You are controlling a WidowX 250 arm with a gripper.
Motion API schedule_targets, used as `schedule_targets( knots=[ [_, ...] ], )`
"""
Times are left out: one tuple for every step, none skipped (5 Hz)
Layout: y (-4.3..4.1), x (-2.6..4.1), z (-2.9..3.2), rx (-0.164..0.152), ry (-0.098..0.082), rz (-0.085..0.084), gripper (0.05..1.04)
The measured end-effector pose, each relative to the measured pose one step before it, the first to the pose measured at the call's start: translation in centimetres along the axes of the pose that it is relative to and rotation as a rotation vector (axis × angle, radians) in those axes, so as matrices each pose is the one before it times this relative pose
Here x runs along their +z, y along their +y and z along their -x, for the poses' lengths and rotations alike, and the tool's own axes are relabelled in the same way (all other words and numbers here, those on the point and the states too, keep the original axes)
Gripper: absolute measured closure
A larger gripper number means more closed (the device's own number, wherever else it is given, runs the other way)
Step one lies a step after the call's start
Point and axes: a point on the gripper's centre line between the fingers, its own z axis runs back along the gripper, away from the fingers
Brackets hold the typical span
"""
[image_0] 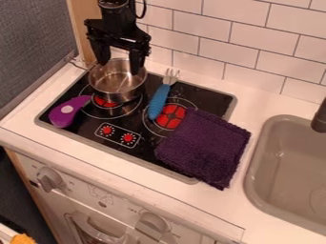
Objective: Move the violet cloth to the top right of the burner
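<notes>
The task looks all still to do. The violet cloth [207, 147] lies over the front right part of the cooktop [213, 100], hanging past its right and front edges onto the bench [25, 114], on the side towards the sink [290, 162]. Its upper left corner comes up against the red ring at the cooktop's right. The goal, as I take it, is the cooktop's back right corner, and the cloth falls short of that.

The pincer [118, 67] hangs above the cooktop's back left, over the metal pot [117, 81]. Its two fingers stand wide apart, with nothing gripped between them, so no hold on the cloth is made. What is left, then, is the whole run: cross to the cooktop's right side, come down on the cloth, close on a fold, raise it, carry it towards the cooktop's back edge, lower it there and let go.

The back right corner has bare black surface to take it, though the blue-handled fork [159, 100] lies just left of that, running from the right ring to the cooktop's back edge. A cloth this broad could drag against the fork or cover part of it if set down too far left. Being soft and thick, it will probably sag from a single pinch, so it may need a fair lift. The purple utensil [66, 112] at the cooktop's left is well out of the way.
</notes>
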Motion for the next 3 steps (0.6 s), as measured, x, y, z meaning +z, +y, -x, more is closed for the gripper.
schedule_targets(
  knots=[
    [-0.311,-1.175,0.652,-0.004,0.0373,0.0074,0.083],
    [-3.355,-0.526,2.07,-0.0818,0.0396,0.0137,0.083],
    [-4.461,2.677,1.694,-0.1151,-0.0742,0.0037,0.083]
  ],
)
